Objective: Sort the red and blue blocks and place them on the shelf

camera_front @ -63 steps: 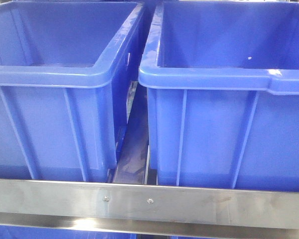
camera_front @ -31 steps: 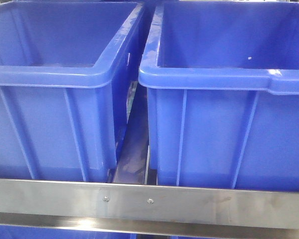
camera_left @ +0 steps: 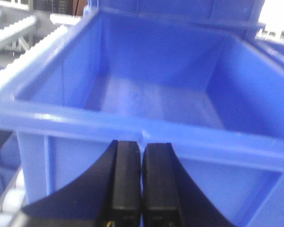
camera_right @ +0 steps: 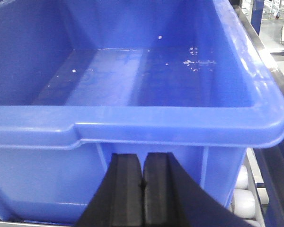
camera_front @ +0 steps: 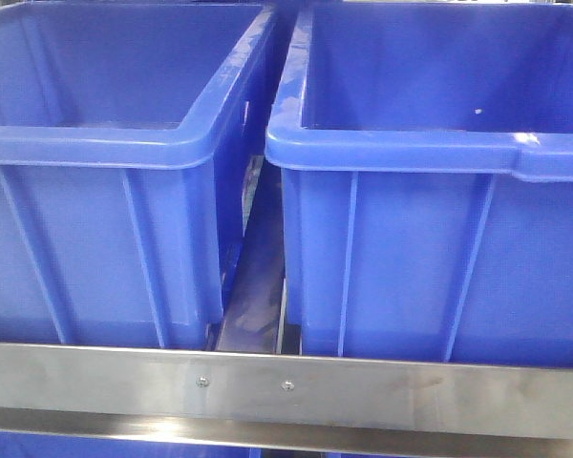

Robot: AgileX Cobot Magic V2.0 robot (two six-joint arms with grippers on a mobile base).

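The red and blue blocks are out of view in every frame. The shelf shows as a flat steel front rail (camera_front: 382, 389) with two small screws, with white rollers in the right wrist view (camera_right: 244, 201) and roller tracks in the left wrist view (camera_left: 9, 33). My left gripper (camera_left: 142, 146) is shut and empty, in front of the near wall of a large blue crate (camera_left: 156, 94). My right gripper (camera_right: 143, 158) is shut and empty, in front of the near wall of another blue crate (camera_right: 132, 56). Both crates look empty inside.
Two large dark-blue crates, left (camera_front: 105, 143) and right (camera_front: 430, 143), stand side by side on the shelf behind the rail, with a narrow gap (camera_front: 258, 277) between them. More blue crate tops show below the rail.
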